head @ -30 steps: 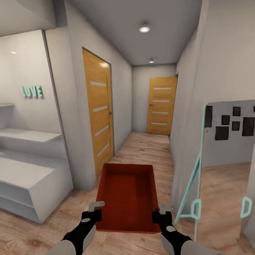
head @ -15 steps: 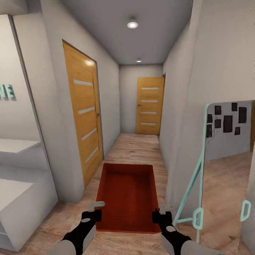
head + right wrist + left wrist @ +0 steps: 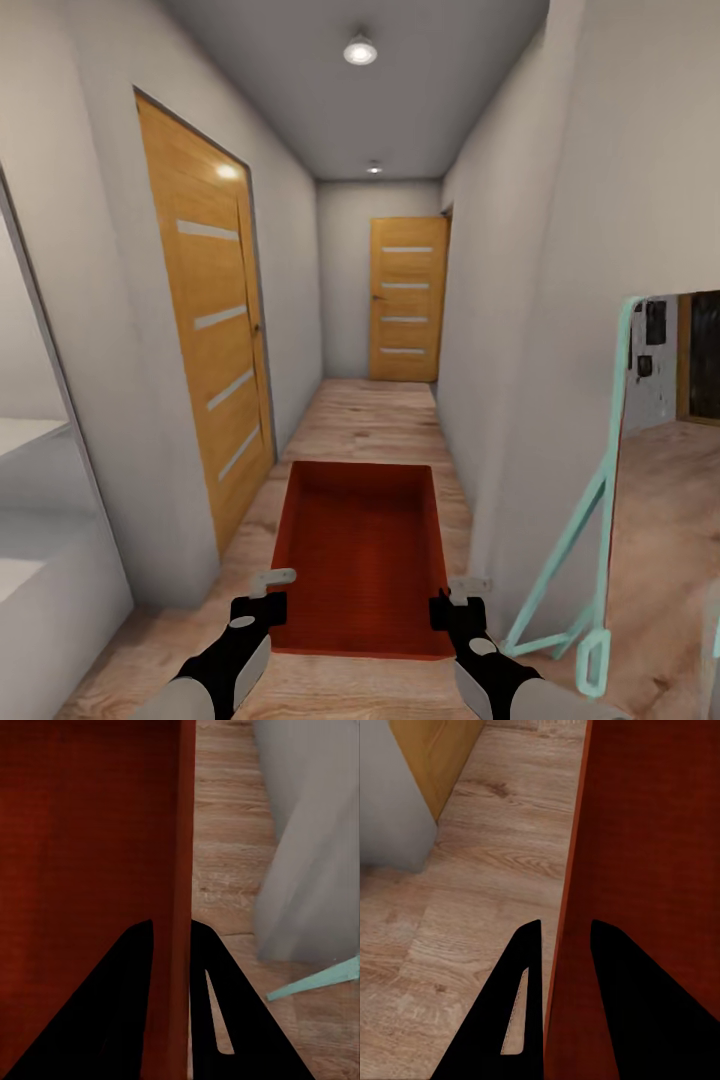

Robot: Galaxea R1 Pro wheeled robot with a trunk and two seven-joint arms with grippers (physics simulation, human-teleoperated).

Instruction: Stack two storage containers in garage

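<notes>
One orange-red storage container hangs level in front of me over a light wood plank floor, its open top facing up and nothing inside. My left gripper is shut on its left wall near the close corner. My right gripper is shut on the right wall opposite. In the left wrist view the black fingers straddle the thin container wall of the left gripper. The right wrist view shows the right gripper pinching the other wall of the container the same way.
I face down a narrow hallway. A wooden door stands shut on the left wall, another door at the far end. A teal-framed mirror leans at the right by a wall corner. A white shelf unit sits at the left.
The camera has moved forward into the hallway: the doors and shelf slid left, the mirror slid right. The container and both grippers keep their places in the view.
</notes>
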